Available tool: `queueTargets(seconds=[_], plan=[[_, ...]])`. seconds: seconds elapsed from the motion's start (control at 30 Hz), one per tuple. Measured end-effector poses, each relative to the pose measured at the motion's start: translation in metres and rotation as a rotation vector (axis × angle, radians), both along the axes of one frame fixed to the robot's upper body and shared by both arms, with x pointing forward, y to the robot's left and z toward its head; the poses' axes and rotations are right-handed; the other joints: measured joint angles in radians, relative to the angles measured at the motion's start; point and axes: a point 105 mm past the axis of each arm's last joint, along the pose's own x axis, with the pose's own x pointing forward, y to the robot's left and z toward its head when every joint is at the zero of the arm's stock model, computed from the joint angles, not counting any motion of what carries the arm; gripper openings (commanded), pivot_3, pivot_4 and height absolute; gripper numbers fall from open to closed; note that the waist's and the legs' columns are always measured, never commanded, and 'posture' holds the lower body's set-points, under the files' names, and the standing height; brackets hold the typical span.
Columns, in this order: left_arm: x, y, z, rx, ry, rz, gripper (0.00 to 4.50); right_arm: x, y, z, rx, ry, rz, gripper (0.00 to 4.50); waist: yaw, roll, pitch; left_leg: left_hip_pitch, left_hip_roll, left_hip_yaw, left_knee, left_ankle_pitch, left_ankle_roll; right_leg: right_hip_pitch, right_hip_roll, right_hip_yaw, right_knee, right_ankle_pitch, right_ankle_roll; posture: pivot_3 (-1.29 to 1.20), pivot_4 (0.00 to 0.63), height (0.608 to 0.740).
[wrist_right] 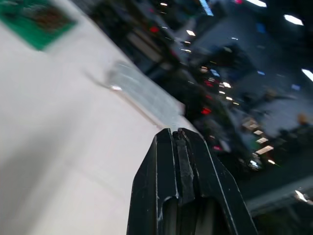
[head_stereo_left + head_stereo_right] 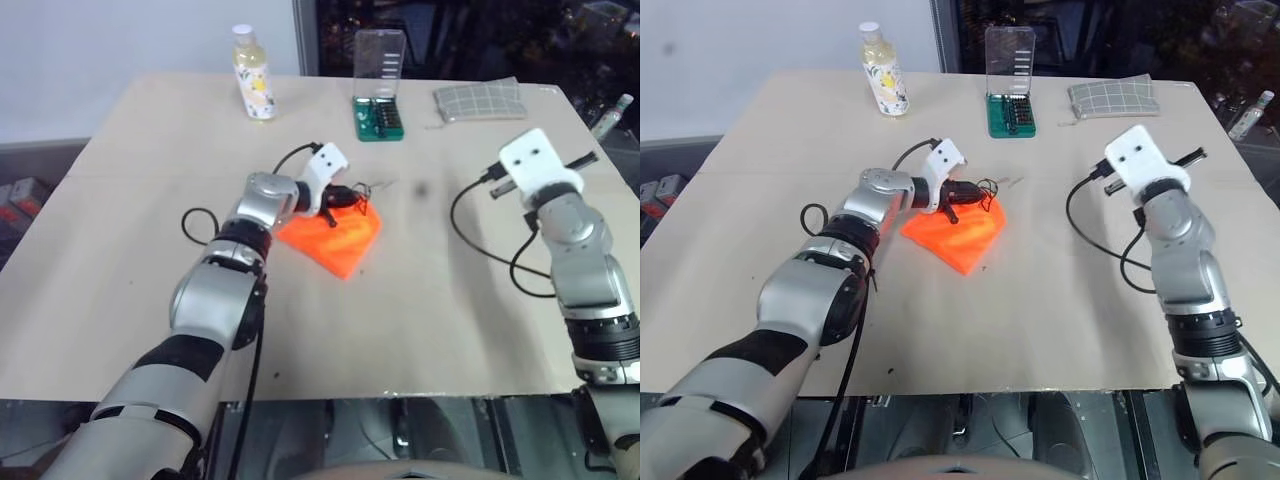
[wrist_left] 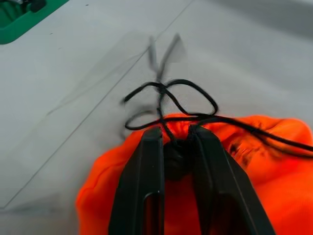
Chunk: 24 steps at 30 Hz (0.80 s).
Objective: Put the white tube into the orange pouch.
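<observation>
The orange pouch (image 2: 335, 240) lies flat near the middle of the table, its gathered mouth and black drawstring (image 3: 168, 95) pointing toward the far side. My left gripper (image 2: 345, 197) is shut on the pouch's mouth, and its fingers (image 3: 146, 161) pinch the black cord stopper there. My right gripper (image 2: 1190, 155) hangs above the table's right side. It is shut (image 1: 177, 132) with nothing in it and points away over the far edge. The white tube is hidden or out of view.
A white-capped bottle of yellowish liquid (image 2: 254, 75) stands at the back left. A green bit case with a raised clear lid (image 2: 380, 110) sits at the back centre. A grey gridded pad (image 2: 480, 100) lies at the back right. The table's right edge (image 2: 600, 150) is near my right arm.
</observation>
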Motion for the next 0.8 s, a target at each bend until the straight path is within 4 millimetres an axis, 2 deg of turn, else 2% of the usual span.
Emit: queueTargets(seconds=[0.07, 0.1, 0.17, 0.2, 0.23, 0.27, 0.3, 0.4, 0.43, 0.53, 0.57, 0.67, 0.7, 0.73, 0.8], plan=[[-0.001, -0.001, 0.0, -0.002, 0.004, -0.009, 0.23, 0.0, 0.002, 0.0, 0.005, 0.002, 0.014, 0.0, 0.0, 0.0, 0.0, 0.0, 0.0, 0.0, 0.0, 0.0, 0.0, 0.0, 0.0, 0.0, 0.0, 0.0, 0.0, 0.0, 0.15, 0.74], [-0.002, -0.002, 0.0, -0.014, 0.013, -0.021, 1.26, 0.001, 0.005, -0.003, 0.021, 0.018, 0.034, 0.0, -0.001, 0.0, 0.0, 0.0, 0.0, 0.0, 0.0, 0.0, 0.0, 0.0, 0.0, 0.0, 0.0, 0.0, 0.0, 0.0, 0.15, 0.74], [-0.005, -0.003, 0.001, -0.058, 0.026, -0.048, 1.94, -0.001, 0.013, -0.014, 0.054, 0.061, 0.077, 0.0, -0.001, 0.0, 0.0, 0.0, 0.0, 0.0, 0.0, 0.0, 0.0, 0.0, 0.0, 0.0, 0.0, 0.0, 0.0, 0.0, 0.15, 0.74], [-0.007, -0.003, 0.003, -0.081, 0.027, -0.062, 2.55, -0.003, 0.019, -0.025, 0.071, 0.095, 0.106, 0.0, -0.001, 0.0, 0.0, 0.0, 0.0, 0.0, 0.0, 0.0, 0.0, 0.0, 0.0, 0.0, 0.0, 0.0, 0.0, 0.0, 0.15, 0.74], [-0.009, -0.002, 0.004, -0.108, 0.03, -0.072, 2.77, -0.005, 0.025, -0.037, 0.088, 0.135, 0.133, 0.0, -0.001, 0.0, 0.0, 0.0, 0.0, 0.0, 0.0, 0.0, 0.0, 0.0, 0.0, 0.0, 0.0, 0.0, 0.0, 0.0, 0.15, 0.74], [-0.012, 0.002, 0.009, -0.17, 0.032, -0.085, 3.44, -0.009, 0.032, -0.044, 0.138, 0.159, 0.165, 0.6, -0.002, 0.0, 0.0, -0.001, 0.0, 0.0, 0.0, 0.0, 0.0, 0.0, 0.0, 0.0, 0.0, 0.0, 0.0, 0.0, 0.15, 0.74], [-0.013, 0.004, 0.012, -0.193, 0.028, -0.09, 3.75, -0.012, 0.035, -0.047, 0.153, 0.165, 0.181, 0.86, -0.002, 0.0, 0.0, -0.001, 0.001, 0.0, 0.0, 0.0, 0.0, 0.0, 0.0, 0.0, 0.0, 0.0, 0.0, 0.0, 0.15, 0.74], [-0.033, 0.03, 0.031, -0.335, -0.007, -0.119, 3.76, -0.035, 0.053, -0.064, 0.298, 0.229, 0.305, 2.2, -0.008, 0.0, 0.0, 0.0, 0.004, -0.002, -0.001, 0.0, 0.0, 0.0, -0.001, 0.0, 0.001, 0.0, 0.0, 0.0, 0.15, 0.74], [-0.038, 0.035, 0.033, -0.351, -0.009, -0.112, 3.76, -0.039, 0.053, -0.068, 0.318, 0.243, 0.321, 2.79, -0.007, 0.001, 0.0, 0.0, 0.004, -0.003, -0.001, 0.0, 0.0, 0.0, -0.001, 0.0, 0.001, 0.0, 0.0, 0.0, 0.15, 0.74], [-0.065, 0.068, 0.032, -0.399, -0.01, -0.038, 3.76, -0.071, 0.054, -0.084, 0.419, 0.324, 0.418, 4.18, -0.001, 0.001, 0.0, 0.001, 0.004, -0.006, -0.001, 0.0, 0.0, 0.001, -0.002, 0.0, 0.001, 0.0, 0.0, 0.0, 0.15, 0.74], [-0.077, 0.083, 0.028, -0.41, -0.008, 0.008, 3.76, -0.088, 0.054, -0.089, 0.453, 0.36, 0.469, 4.44, 0.001, 0.001, 0.0, 0.002, 0.003, -0.007, -0.001, 0.0, 0.0, 0.002, -0.003, 0.0, 0.001, 0.0, 0.0, 0.0, 0.15, 0.74], [-0.095, 0.105, 0.022, -0.39, -0.007, 0.082, 3.76, -0.111, 0.05, -0.093, 0.486, 0.411, 0.52, 4.44, 0.003, 0.001, 0.0, 0.003, 0.003, -0.008, 0.0, 0.0, -0.001, 0.004, -0.003, -0.001, -0.001, 0.0, -0.001, 0.0, 0.15, 0.74], [-0.115, 0.118, 0.012, -0.35, 0.0, 0.112, 3.76, -0.132, 0.041, -0.089, 0.476, 0.433, 0.544, 4.44, 0.002, 0.002, -0.001, 0.006, 0.003, -0.006, 0.0, 0.0, -0.001, 0.007, -0.006, -0.001, -0.001, -0.002, -0.004, 0.0, 0.15, 0.74], [-0.119, 0.124, 0.007, -0.341, 0.013, 0.132, 3.76, -0.137, 0.037, -0.09, 0.473, 0.445, 0.539, 4.44, 0.002, 0.002, -0.001, 0.011, 0.003, -0.005, -0.002, -0.001, -0.001, 0.01, -0.007, 0.0, -0.002, -0.002, -0.005, 0.0, 0.15, 0.74], [-0.145, 0.145, -0.009, -0.316, 0.05, 0.21, 3.76, -0.157, 0.023, -0.089, 0.468, 0.491, 0.548, 4.44, 0.0, 0.002, -0.001, 0.017, 0.005, -0.004, -0.003, -0.005, -0.008, 0.014, -0.008, 0.001, -0.004, -0.003, -0.005, 0.0, 0.15, 0.74]])
